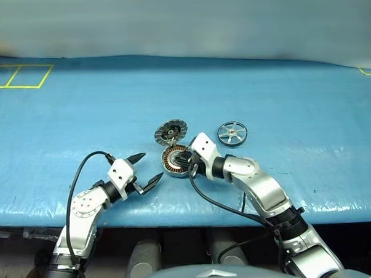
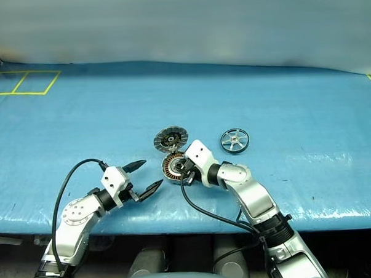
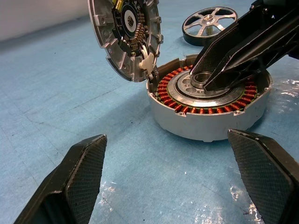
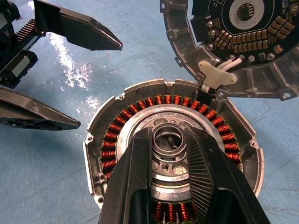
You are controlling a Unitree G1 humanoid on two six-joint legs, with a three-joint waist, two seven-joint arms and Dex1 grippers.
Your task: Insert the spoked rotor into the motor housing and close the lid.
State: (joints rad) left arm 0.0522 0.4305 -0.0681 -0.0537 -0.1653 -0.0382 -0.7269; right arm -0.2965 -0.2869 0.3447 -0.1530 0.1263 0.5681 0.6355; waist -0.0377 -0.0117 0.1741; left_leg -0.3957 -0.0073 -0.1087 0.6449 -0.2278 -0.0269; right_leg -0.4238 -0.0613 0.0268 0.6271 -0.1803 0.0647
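Right gripper at the motor housing hub, rotor waiting on the mat.

I read no brand, label or legible writing on any part. My right gripper (image 4: pixel 170 142) reaches over the open motor housing (image 4: pixel 112 121), its two fingers (image 4: pixel 135 177) pinched onto a small silver ring (image 4: pixel 169 140) sitting on the central hub, inside the circle of copper windings. My left gripper (image 1: pixel 144 168) hangs just beside the housing on its left, fingers spread wide, grasping nothing. The lid (image 1: pixel 171 133) stands tilted open at the housing's far edge, ribbed inner face showing. The spoked rotor (image 1: pixel 233 134) lies flat on the blue mat (image 1: pixel 80 125), to the right of the lid, apart from both grippers.
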